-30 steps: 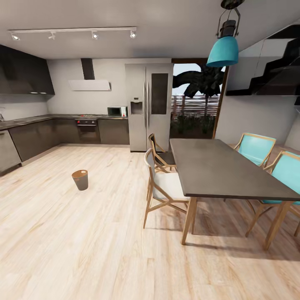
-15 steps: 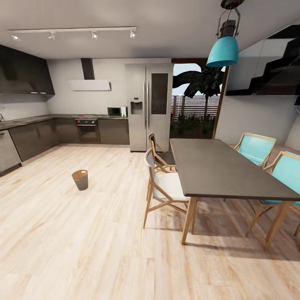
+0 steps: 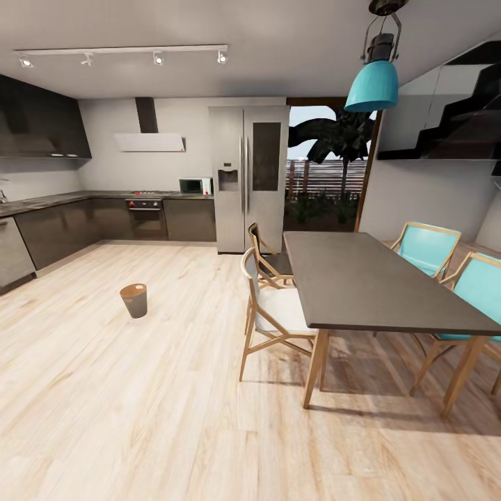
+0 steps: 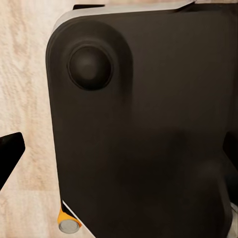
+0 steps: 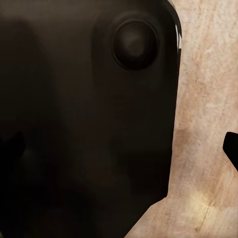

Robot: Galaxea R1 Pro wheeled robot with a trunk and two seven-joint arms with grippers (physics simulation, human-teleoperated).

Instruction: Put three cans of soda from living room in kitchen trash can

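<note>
The tash can (image 3: 134, 300) stands upright on the wood floor of the kitchen, left of the dining table, its brown inside showing. The cans of soda are out of view in the head view. In the left wrist view, my left gripper (image 4: 119, 148) hangs open over my own dark base panel (image 4: 148, 124), one fingertip (image 4: 10, 151) at the frame's edge. A small orange and grey thing (image 4: 68, 221) peeks out by that panel; I cannot tell what it is. My right gripper (image 5: 119, 148) is open too, with one fingertip (image 5: 232, 148) over bare floor.
A grey dining table (image 3: 362, 278) with wooden chairs (image 3: 271, 306) and teal chairs (image 3: 480, 292) fills the right. Dark cabinets (image 3: 56, 229), an oven (image 3: 146, 217) and a steel fridge (image 3: 247, 177) line the far walls. Open wood floor (image 3: 139, 403) lies between me and the bin.
</note>
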